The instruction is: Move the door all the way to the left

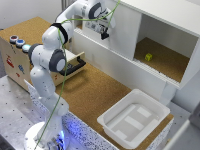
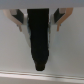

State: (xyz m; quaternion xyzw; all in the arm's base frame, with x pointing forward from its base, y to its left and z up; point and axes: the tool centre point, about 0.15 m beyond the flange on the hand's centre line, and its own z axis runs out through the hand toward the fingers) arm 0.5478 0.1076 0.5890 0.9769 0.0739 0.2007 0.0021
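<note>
A: Where's the large flat white sliding door [image 1: 122, 30]?

B: It covers the cabinet front's middle; the opening on the exterior view's right shows a small yellow block [image 1: 148, 57].

A: And the black door handle?

B: Against the door face, near its left edge. The wrist view shows only 1 dark shape on white, so I cannot tell the gripper's spread or hold.

A: Step?

B: Contact, I judge. Next: a steady sideways push left.

One robot arm [image 1: 47, 60] stands at one cork worktop [image 1: 95, 92]. One white cabinet [image 1: 150, 45] has one sliding door [image 1: 122, 32] and holds one yellow block [image 1: 148, 57]. One white tray [image 1: 134, 118] and one wooden box [image 1: 20, 55] with three buttons [image 1: 19, 42] complete the count.
</note>
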